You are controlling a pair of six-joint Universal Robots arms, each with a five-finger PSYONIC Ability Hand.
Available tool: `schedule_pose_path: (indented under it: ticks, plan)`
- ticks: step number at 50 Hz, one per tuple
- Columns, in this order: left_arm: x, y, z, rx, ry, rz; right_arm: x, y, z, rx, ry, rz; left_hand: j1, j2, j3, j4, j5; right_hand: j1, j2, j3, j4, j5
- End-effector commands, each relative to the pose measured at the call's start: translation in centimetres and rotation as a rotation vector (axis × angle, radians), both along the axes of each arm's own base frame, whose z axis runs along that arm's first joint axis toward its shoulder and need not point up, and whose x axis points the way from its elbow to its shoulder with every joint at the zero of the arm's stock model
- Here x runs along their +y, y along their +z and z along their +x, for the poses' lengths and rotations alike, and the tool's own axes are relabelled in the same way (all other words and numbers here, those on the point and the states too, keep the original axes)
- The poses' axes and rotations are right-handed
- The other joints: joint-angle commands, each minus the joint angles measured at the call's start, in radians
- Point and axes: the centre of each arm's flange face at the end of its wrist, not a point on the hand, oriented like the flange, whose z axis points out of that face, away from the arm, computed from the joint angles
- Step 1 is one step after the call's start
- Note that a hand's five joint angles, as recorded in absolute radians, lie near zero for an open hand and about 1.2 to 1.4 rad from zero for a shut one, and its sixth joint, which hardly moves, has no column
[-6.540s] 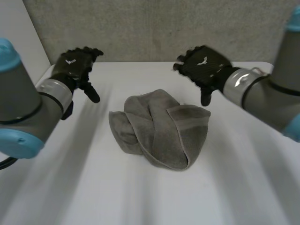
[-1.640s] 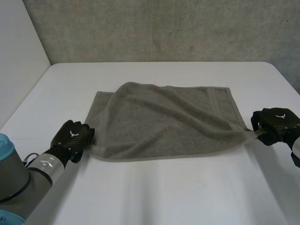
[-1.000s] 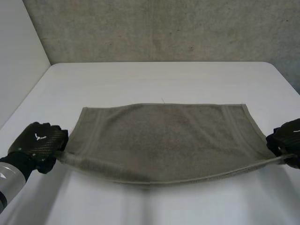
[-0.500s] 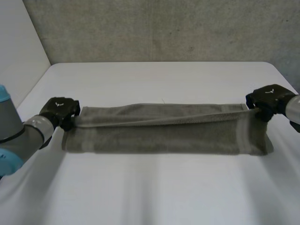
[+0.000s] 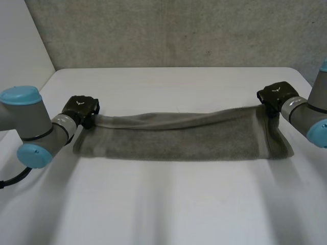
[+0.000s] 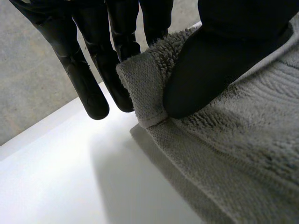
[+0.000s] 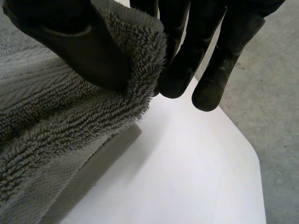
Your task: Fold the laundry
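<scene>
Lying doubled into a long band across the white table [image 5: 163, 204], grey towel [image 5: 179, 138] from 9 to 3 o'clock. Pinched thumb-to-fingers at the 9 o'clock corner by left hand [image 5: 80, 108], at the 3 o'clock corner by right hand [image 5: 276, 95].

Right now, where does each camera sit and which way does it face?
Head view: behind, between the arms, looking down at the table; both arms show, left robot hand and right robot hand holding the towel at its ends.
Left wrist view: on the left wrist, looking along the palm; its robot hand pinches a towel corner.
Right wrist view: on the right wrist, likewise, at the opposite corner.
Shared: towel and table.
</scene>
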Motion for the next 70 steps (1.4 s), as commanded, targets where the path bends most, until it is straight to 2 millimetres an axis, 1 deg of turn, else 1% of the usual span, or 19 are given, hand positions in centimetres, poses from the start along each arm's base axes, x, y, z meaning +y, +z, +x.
schedule_pose_path:
  ticks: [1,6,7,8,9,10,11,12,16,25,29,30,33,37,39,47,56,65,70]
  plan:
    - [-0.5,-0.5,0.3,-0.012,0.043,-0.002,-0.9,-0.1,0.0,0.008,-0.023,-0.023,0.232,0.180,0.182,0.178,0.210,0.067,0.062,0.050,0.059,0.052]
    - [-0.5,-0.3,0.3,-0.011,0.045,-0.006,-1.2,-0.5,0.0,0.008,-0.026,-0.020,0.232,0.180,0.182,0.178,0.210,0.067,0.062,0.050,0.059,0.052]
    - [-0.5,-0.1,0.3,-0.008,0.046,-0.006,-1.2,-0.6,0.0,0.010,-0.027,-0.019,0.055,0.003,0.005,0.001,0.033,-0.464,-0.468,-0.481,-0.472,-0.479]
    - [-0.5,-0.1,0.3,-0.008,0.046,-0.006,-1.2,-0.6,0.0,0.010,-0.027,-0.019,0.053,0.001,0.003,-0.001,0.031,-0.469,-0.474,-0.486,-0.477,-0.484]
    - [-0.4,-0.1,0.4,-0.009,0.046,-0.001,-1.0,-0.7,0.2,0.016,-0.034,-0.015,-0.609,-0.661,-0.659,-0.663,-0.631,-1.154,-1.159,-1.172,-1.163,-1.170]
    - [-0.4,-0.1,0.4,-0.009,0.046,0.000,-0.8,-0.7,0.5,0.023,-0.042,-0.016,-0.616,-0.668,-0.666,-0.670,-0.638,-1.154,-1.159,-1.172,-1.163,-1.170]
    - [-0.2,0.0,0.2,-0.012,0.042,0.003,-0.8,-0.7,0.5,0.023,-0.042,-0.016,-0.945,-0.996,-0.994,-0.998,-0.966,-1.154,-1.159,-1.172,-1.163,-1.170]
    - [0.0,0.3,0.0,-0.011,0.036,0.000,-0.7,-0.4,0.6,0.028,-0.056,-0.021,-0.990,-1.042,-1.040,-1.044,-1.012,-1.154,-1.159,-1.172,-1.163,-1.170]
    - [0.2,1.3,-0.2,-0.007,0.030,-0.016,-0.6,0.3,0.4,0.032,-0.084,-0.026,-0.990,-1.042,-1.040,-1.044,-1.012,-1.154,-1.159,-1.172,-1.163,-1.170]
    - [1.2,4.1,0.1,0.002,0.034,-0.054,1.8,5.9,-0.4,-0.100,-0.122,-0.058,-0.990,-1.042,-1.040,-1.044,-1.012,-1.154,-1.159,-1.172,-1.163,-1.170]
    - [2.7,5.8,0.5,0.009,0.038,-0.064,3.9,7.6,-0.6,-0.143,-0.115,-0.052,-0.990,-1.042,-1.040,-1.044,-1.012,-1.154,-1.159,-1.172,-1.163,-1.170]
    - [3.9,6.5,0.8,0.009,0.038,-0.061,5.2,8.1,-0.7,-0.146,-0.101,-0.041,-0.990,-1.042,-1.040,-1.044,-1.012,-1.154,-1.159,-1.172,-1.163,-1.170]
    - [5.9,7.7,1.1,0.013,0.036,-0.076,6.4,8.4,-0.9,-0.149,-0.083,-0.024,-0.990,-1.042,-1.040,-1.044,-1.012,-1.154,-1.159,-1.172,-1.163,-1.170]
    - [7.5,8.0,1.2,0.016,0.031,-0.088,9.1,7.2,-1.6,-0.135,-0.058,0.053,-0.990,-1.042,-1.040,-1.044,-1.012,-1.154,-1.159,-1.172,-1.163,-1.170]
    - [9.0,8.0,1.2,0.022,0.027,-0.110,9.7,6.6,-2.0,-0.129,-0.059,0.077,-0.990,-1.042,-1.040,-1.044,-1.012,-1.154,-1.159,-1.172,-1.163,-1.170]
    - [11.2,7.3,1.6,0.059,0.029,-0.202,11.1,3.1,-2.8,-0.149,-0.025,0.158,-0.990,-1.042,-1.040,-1.044,-1.012,-1.154,-1.159,-1.172,-1.163,-1.170]
    - [12.1,6.8,1.3,0.136,0.023,-0.239,9.6,-1.0,-4.0,-0.166,-0.025,0.155,-0.990,-1.042,-1.040,-1.044,-1.012,-0.930,-0.935,-0.948,-0.939,-0.946]
    - [12.9,7.4,1.3,0.157,0.021,-0.256,8.9,-2.9,-4.3,-0.096,-0.016,0.142,-0.990,-1.042,-1.040,-1.044,-1.012,-0.810,-0.814,-0.827,-0.818,-0.825]
    - [12.8,7.8,1.4,0.200,0.026,-0.265,8.4,-3.6,-5.0,-0.075,-0.030,0.149,-0.990,-1.042,-1.040,-1.044,-1.012,-0.613,-0.618,-0.630,-0.621,-0.628]
